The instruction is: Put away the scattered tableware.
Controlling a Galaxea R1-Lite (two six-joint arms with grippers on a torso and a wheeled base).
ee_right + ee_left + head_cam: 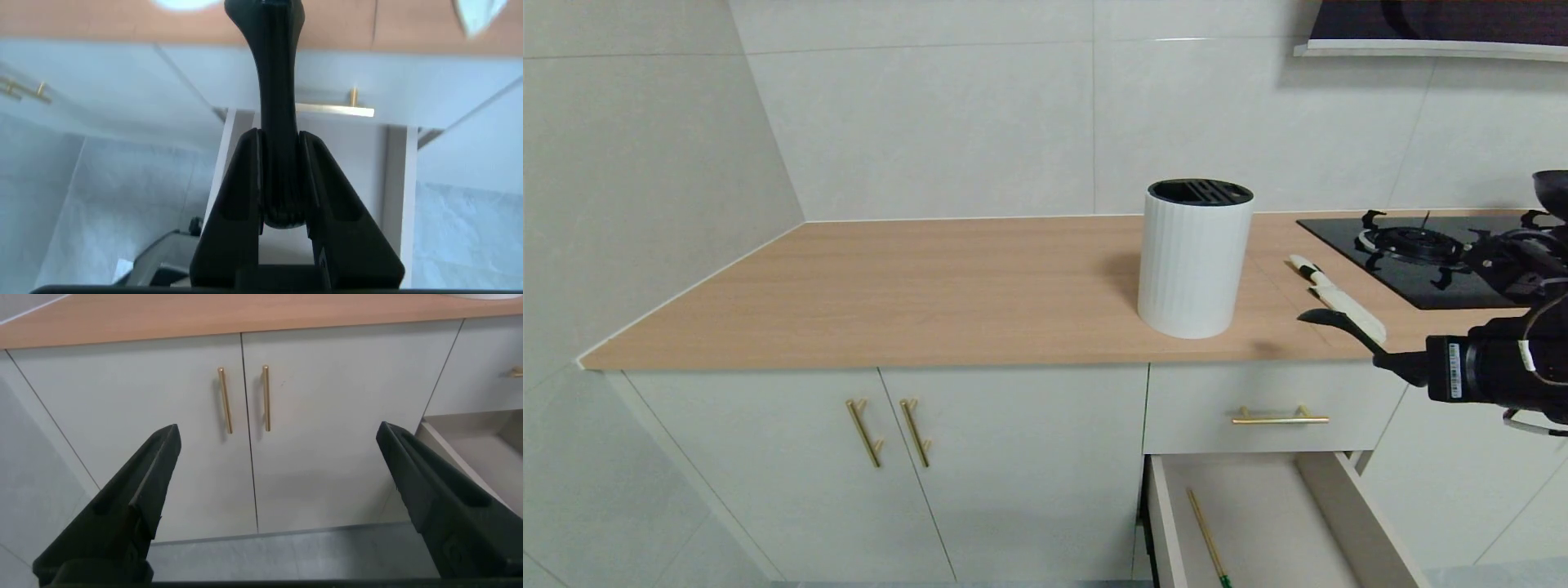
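Right wrist view: utensil [274,106] tip cropped

No word, number or sign can be read anywhere in the scene. The only print is a small white sticker [1454,368] on the black wrist housing just behind the right gripper [1401,366], at the right side of the scene by the near edge of the countertop [931,294]. The sticker carries dark barcode-like stripes and a line of tiny characters, all too small to make out.
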